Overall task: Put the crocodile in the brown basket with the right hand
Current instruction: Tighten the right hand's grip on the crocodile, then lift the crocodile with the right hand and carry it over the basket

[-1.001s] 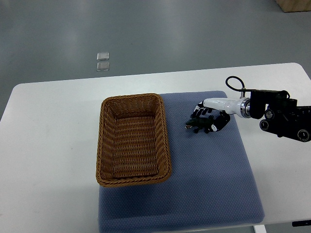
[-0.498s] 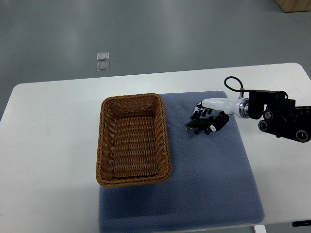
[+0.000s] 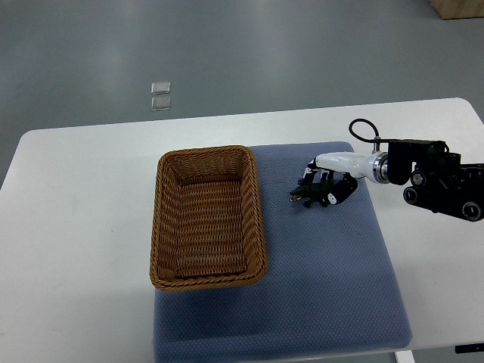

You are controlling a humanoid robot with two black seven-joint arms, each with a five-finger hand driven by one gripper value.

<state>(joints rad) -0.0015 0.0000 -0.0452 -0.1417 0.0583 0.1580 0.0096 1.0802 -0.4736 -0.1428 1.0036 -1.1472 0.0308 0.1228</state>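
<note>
Brown basket (image 3: 209,219) of rough woven wicker on a matt, dimpled blue cloth mat (image 3: 325,280); worktop (image 3: 83,227) smooth white; right hand (image 3: 330,180) glossy white-and-black plastic.

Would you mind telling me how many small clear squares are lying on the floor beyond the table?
2 small clear squares, close together on the floor past the table's far edge: one farther out, the other nearer. None appears hidden.
</note>
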